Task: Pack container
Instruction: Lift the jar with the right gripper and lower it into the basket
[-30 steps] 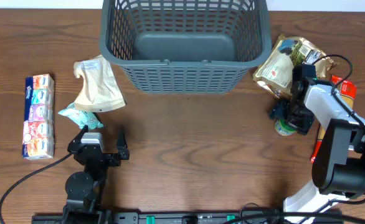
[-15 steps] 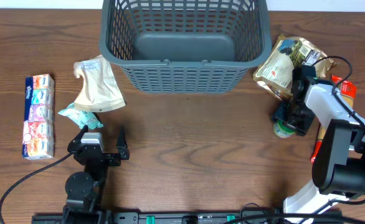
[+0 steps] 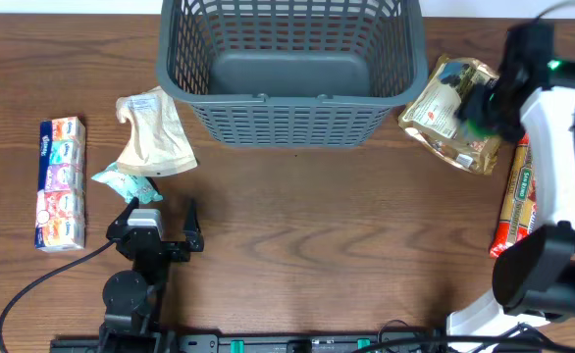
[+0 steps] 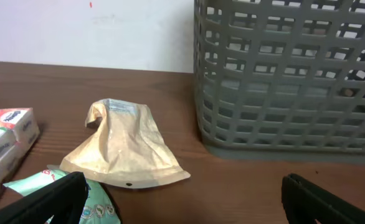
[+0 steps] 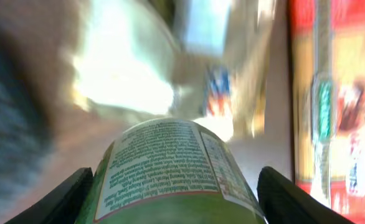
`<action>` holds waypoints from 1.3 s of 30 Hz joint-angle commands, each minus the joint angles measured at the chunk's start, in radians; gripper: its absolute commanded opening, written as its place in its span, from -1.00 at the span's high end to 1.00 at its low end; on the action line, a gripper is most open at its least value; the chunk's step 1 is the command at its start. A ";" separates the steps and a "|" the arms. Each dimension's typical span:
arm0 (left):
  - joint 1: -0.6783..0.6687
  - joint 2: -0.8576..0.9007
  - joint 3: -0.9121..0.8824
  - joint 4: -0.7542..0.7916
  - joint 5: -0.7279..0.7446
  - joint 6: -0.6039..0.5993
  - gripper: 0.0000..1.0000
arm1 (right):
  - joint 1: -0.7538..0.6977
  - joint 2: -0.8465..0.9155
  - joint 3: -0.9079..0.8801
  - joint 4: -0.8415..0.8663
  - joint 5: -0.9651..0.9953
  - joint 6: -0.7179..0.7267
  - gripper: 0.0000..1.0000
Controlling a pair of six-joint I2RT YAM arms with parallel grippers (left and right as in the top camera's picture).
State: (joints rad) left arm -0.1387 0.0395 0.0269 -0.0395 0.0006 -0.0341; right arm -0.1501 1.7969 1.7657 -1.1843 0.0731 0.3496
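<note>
The container is a large dark grey lattice basket at the back centre; its wall also shows in the left wrist view. My right gripper is shut on a green can with a printed label and holds it in the air above the gold snack bag, right of the basket. My left gripper is open and empty near the front left, just in front of a beige pouch and a teal packet.
A tissue multipack lies at the far left. A long red and yellow packet lies at the right, also in the right wrist view. The beige pouch and the teal packet lie close before the left fingers.
My right gripper has lifted the green can off the table and carried it up and toward the back, over the gold snack bag. The left arm has not moved.
</note>
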 commanded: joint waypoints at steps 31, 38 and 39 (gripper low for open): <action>-0.003 0.004 -0.023 -0.034 -0.008 -0.015 -0.97 | 0.470 0.412 0.558 0.127 -0.131 -0.496 0.98; -0.003 0.004 -0.023 -0.034 -0.008 -0.055 -0.97 | 0.470 0.522 0.558 0.061 -0.134 -0.492 0.98; -0.003 0.004 -0.023 -0.034 -0.008 -0.055 -0.96 | 0.470 0.536 0.558 0.052 -0.134 -0.492 0.98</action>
State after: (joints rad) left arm -0.1387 0.0395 0.0269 -0.0399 0.0006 -0.0662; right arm 0.3130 2.3123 2.3085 -1.1259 -0.0490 -0.1539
